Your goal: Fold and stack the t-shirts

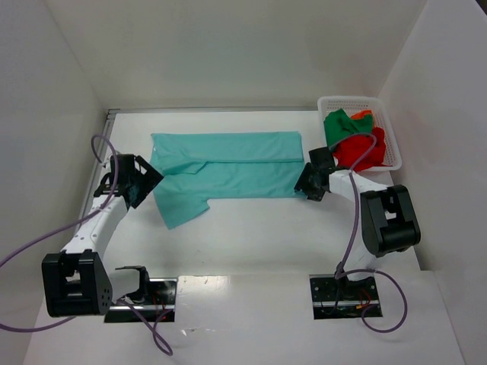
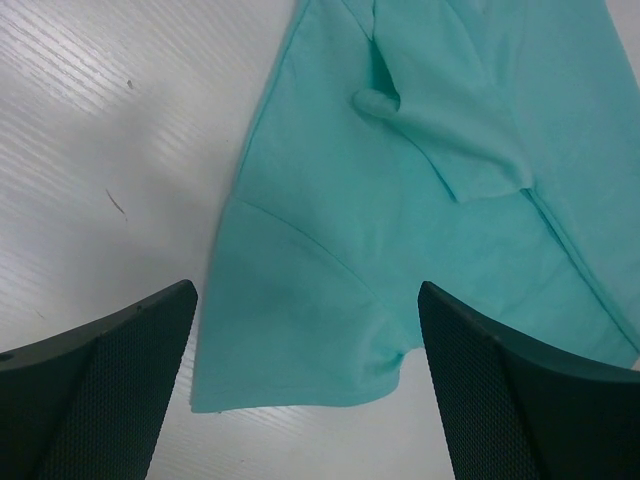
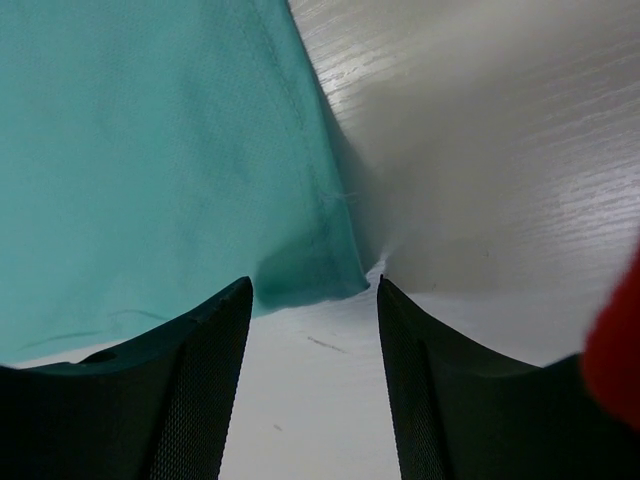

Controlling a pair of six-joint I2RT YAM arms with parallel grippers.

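No readable text, label, brand, number or sign in any of the three views.
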